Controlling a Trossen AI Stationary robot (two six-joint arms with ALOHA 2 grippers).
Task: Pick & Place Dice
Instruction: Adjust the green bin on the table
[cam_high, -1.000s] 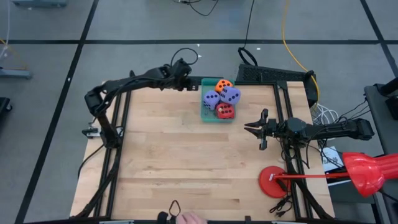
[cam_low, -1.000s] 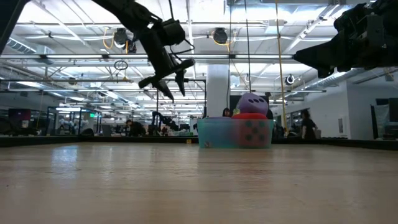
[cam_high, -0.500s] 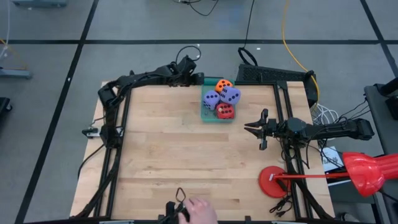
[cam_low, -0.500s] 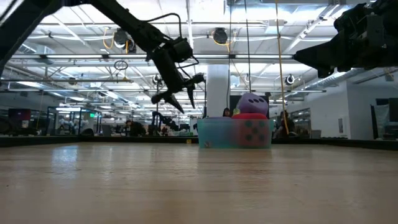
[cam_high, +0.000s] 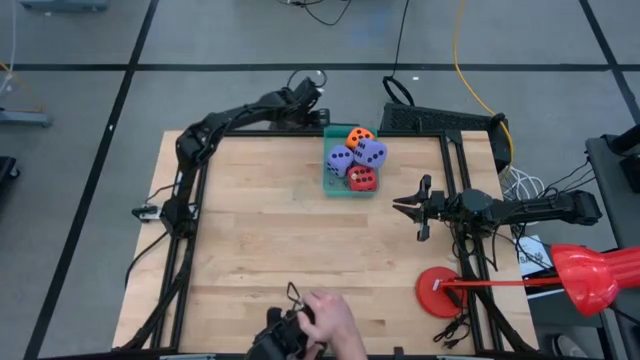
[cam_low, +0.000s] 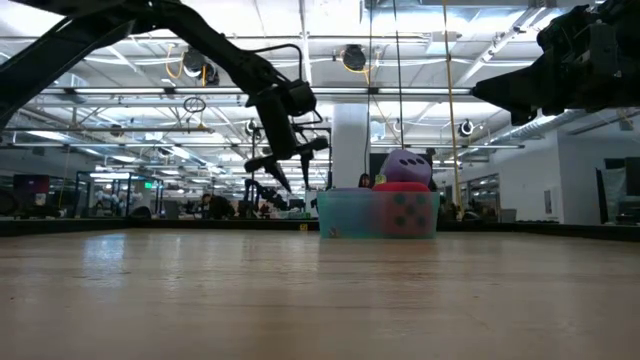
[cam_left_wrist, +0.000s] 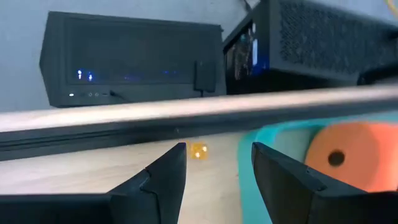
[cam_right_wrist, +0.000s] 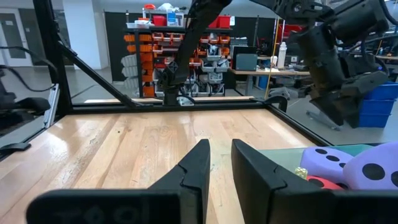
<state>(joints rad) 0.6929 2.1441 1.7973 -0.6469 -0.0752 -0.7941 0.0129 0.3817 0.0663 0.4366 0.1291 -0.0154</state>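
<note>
The wooden table (cam_high: 280, 230) spreads out beneath me, and near its far edge sits the teal tray (cam_high: 334, 184), holding four large dice and some tiny ones heaped together; another tiny die lies on the table by the tray's far left corner. Of the two lavender dice (cam_high: 370, 152), the right one lies uppermost and the left one lower, one of them touching the orange die (cam_high: 357, 135) at the tray's far end and the red die (cam_high: 363, 178) at its near end. From table height the tray's wall (cam_low: 352, 215) hides most of the pile; only a lavender die rises clear above the rim.

My left tool (cam_high: 313, 106) hangs above the far edge of the table, just beside the tray's far left corner, its fingers (cam_left_wrist: 163, 174) spread apart with nothing between them; past them I see the tray's rim and the orange die close by.

My right tool (cam_high: 403, 205) waits over the right side of the table, well apart from the tray, fingers (cam_right_wrist: 198, 163) drawn nearly together and holding nothing.

At the near edge of the table a person's hand (cam_high: 328, 318) rests on a dark object.
</note>
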